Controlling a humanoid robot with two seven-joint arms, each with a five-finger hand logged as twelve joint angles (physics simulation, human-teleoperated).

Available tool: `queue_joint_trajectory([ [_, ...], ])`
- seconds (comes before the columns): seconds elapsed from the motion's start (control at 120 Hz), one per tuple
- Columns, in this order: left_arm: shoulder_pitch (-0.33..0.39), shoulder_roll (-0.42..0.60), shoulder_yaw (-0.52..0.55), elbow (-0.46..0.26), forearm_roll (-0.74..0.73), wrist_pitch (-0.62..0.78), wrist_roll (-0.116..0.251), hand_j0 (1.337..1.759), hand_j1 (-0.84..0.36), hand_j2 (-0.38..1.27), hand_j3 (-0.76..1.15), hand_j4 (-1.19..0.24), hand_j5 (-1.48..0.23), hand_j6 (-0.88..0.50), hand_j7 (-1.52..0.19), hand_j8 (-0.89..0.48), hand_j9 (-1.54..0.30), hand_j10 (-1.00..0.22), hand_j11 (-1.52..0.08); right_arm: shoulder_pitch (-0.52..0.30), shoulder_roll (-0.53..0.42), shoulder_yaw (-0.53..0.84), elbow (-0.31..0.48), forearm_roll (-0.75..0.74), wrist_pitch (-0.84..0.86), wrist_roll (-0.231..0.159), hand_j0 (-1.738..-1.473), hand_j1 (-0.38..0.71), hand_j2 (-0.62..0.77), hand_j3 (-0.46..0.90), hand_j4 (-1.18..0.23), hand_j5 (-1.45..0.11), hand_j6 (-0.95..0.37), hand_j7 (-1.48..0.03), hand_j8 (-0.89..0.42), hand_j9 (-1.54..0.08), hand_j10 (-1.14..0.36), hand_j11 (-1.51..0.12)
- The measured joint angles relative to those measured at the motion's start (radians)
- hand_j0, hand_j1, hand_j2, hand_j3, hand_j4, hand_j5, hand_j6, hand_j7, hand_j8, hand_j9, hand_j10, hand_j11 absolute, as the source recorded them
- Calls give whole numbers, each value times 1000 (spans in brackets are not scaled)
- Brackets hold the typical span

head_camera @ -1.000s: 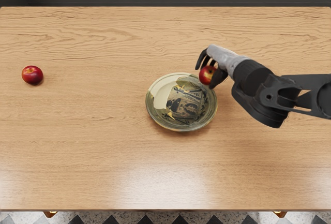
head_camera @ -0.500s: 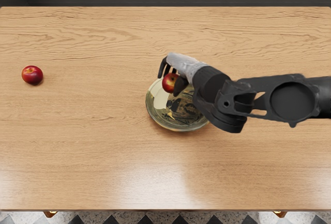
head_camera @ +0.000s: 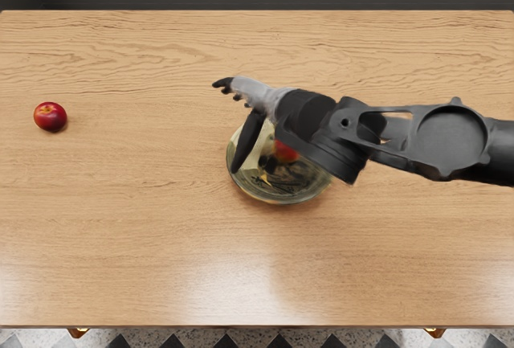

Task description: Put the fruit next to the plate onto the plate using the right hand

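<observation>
From my seat the right hand (head_camera: pixel 255 105) hangs over the upper left part of the plate (head_camera: pixel 265 197), just left of centre frame, its arm coming in from the right edge. Its fingers (head_camera: pixel 222 84) are splayed wide and hold nothing; one dark digit points down across the plate's left rim. The left hand is nowhere in the picture.

The red apple (head_camera: pixel 286 152) lies inside the plate, a little right of its middle, tucked right under the wrist, so part of it is hidden from me. I cannot tell whether the wrist touches it. I'd say the placing is done, so long as the apple sits quiet.

As for handling, I judge the apple to be light, firm and smooth-skinned, and round enough to roll. The plate looks glossy and shallow, which would not help. If I had to take it up again I'd close thumb against two or three fingers around its widest girth, from above, with modest force (enough to stop slipping, not enough to bruise).

A second apple (head_camera: pixel 50 116) rests far off at the left of the frame on the wooden table (head_camera: pixel 161 243), well apart from the plate, and I'd leave it alone
</observation>
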Motion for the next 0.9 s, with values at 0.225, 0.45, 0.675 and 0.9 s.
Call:
queue_joint_trajectory([
  [0.225,-3,0,0,0,0,0,0,1658,349,0,0,-1,0,-1,0,-1,0,0,0,-230,-101,427,-247,504,684,0,-1658,-321,13,0,-28,-38,-22,-37,-20,-38,-27,-38],
  [0.45,-3,0,0,0,0,0,0,1658,349,0,0,-1,0,-1,0,-1,0,0,0,-307,-281,452,-310,1004,944,0,-1658,-340,5,0,-9,-13,-6,-12,-6,-12,-9,-12],
  [0.675,-1,0,0,0,0,0,0,1658,349,0,0,-1,0,-1,0,-1,0,0,0,-353,-484,414,-316,1105,974,0,-1658,-346,2,0,-1,-4,0,-4,0,-4,-2,-4],
  [0.9,-9,0,0,1,-1,0,0,1658,349,0,0,-1,0,-1,0,-1,0,0,0,-407,-693,399,-319,1121,978,0,-1658,-348,1,0,0,-1,4,-1,3,-1,2,-1],
])
